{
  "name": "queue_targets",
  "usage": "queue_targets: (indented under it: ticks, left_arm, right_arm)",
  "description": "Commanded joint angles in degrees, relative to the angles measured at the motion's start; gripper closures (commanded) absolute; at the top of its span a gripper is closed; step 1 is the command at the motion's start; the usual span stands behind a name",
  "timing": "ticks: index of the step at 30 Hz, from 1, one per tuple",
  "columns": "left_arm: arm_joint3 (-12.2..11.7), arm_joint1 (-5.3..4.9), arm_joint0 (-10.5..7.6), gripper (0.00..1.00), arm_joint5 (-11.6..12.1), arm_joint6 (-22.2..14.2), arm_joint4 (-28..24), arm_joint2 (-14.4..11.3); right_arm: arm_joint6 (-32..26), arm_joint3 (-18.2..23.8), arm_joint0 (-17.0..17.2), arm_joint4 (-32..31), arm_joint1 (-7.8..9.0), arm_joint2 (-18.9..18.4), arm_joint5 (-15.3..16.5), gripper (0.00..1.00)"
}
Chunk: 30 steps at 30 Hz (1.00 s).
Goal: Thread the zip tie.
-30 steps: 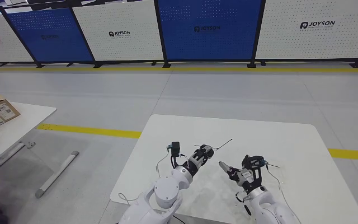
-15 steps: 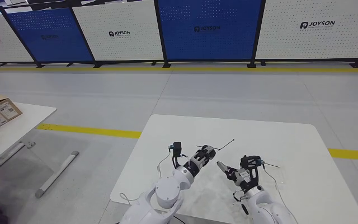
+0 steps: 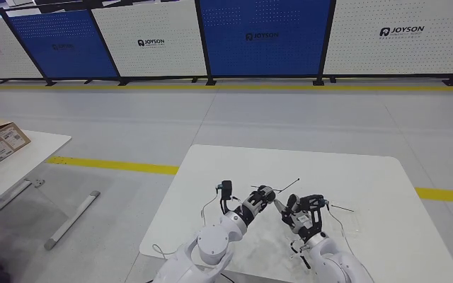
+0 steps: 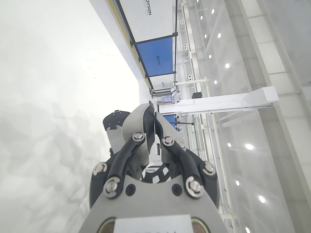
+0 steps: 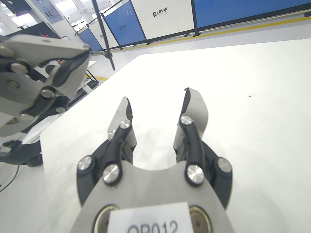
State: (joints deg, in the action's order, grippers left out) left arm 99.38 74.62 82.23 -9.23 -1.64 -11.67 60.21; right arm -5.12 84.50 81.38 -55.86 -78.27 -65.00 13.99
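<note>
A thin black zip tie (image 3: 287, 185) is held above the white table (image 3: 354, 170) in my left gripper (image 3: 263, 191), which is shut on it. In the right wrist view the zip tie (image 5: 102, 30) runs as a long strip up and away from the left gripper (image 5: 88, 51), with a short end below the grip. My left gripper (image 4: 154, 118) has its pads pressed together. My right gripper (image 3: 286, 206) hangs just beside the left one, open, and the right gripper (image 5: 156, 96) has nothing between its fingers, over bare tabletop.
A thin cable (image 3: 343, 209) trails from the right wrist over the table. Another table (image 3: 32, 152) with a cardboard box (image 3: 10, 138) stands to the left across the floor. Blue and white fence panels (image 3: 265, 39) close off the back.
My right gripper has moved left, closing in on the left gripper. The left gripper with the zip tie has shifted slightly right.
</note>
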Motion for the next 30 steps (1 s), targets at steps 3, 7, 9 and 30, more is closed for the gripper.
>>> queue_targets:
  ticks: [3,7,9,30]
  left_arm:
    - [0.23,-0.05,0.09,1.0,-0.61,-0.83,0.42,-0.28]
    - [0.34,-0.11,0.12,1.0,-0.59,-1.41,0.64,-0.24]
    - [0.42,-0.12,0.12,1.0,-0.46,-1.48,0.83,-0.26]
    - [-0.06,-0.13,0.12,1.0,-1.13,-1.37,3.1,-1.12]
  right_arm:
    - [0.04,0.06,-0.08,0.93,0.11,-0.34,0.72,0.6]
    - [-0.02,-0.14,-0.35,1.22,0.15,-0.01,1.87,0.61]
    - [0.52,-0.23,-0.42,1.24,0.16,0.07,2.13,0.62]
    - [2.72,0.97,0.21,0.48,0.57,0.14,2.57,0.71]
